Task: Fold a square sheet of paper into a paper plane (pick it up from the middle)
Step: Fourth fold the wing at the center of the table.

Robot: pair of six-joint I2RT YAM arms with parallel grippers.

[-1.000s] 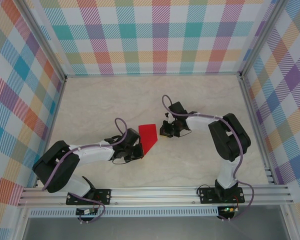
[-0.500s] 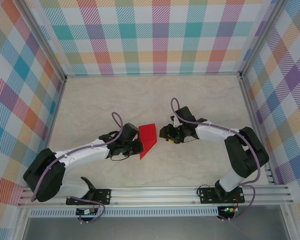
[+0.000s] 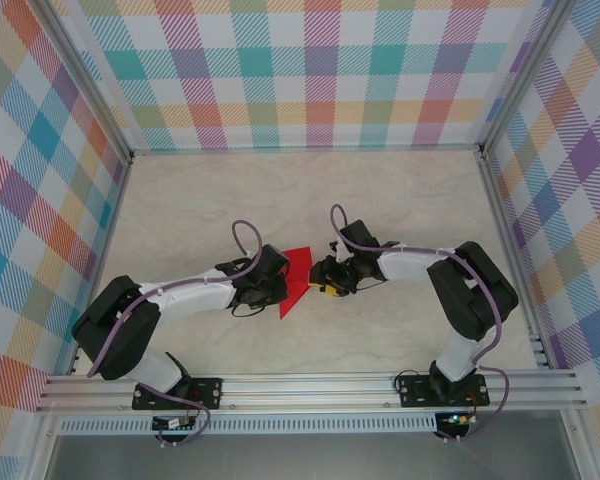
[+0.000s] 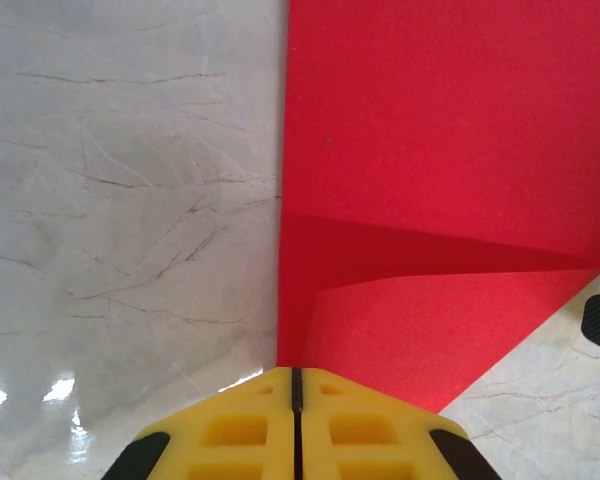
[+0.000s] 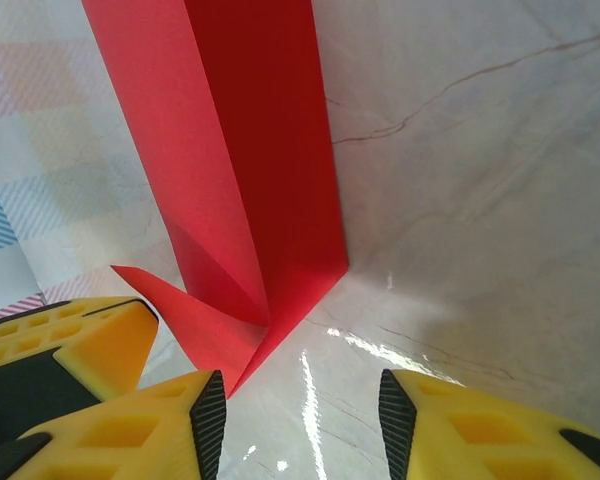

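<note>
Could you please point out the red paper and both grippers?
red paper (image 3: 296,280), top view, its middle.
left gripper (image 4: 295,378), left wrist view, seam between fingertips.
right gripper (image 5: 300,400), right wrist view, gap between fingertips.

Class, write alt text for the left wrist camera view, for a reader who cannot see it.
A partly folded sheet of red paper lies on a pale marbled tabletop, with one flap folded across it. The left tool, its yellow fingers pressed shut, meets the paper's near edge at the bottom.
</note>
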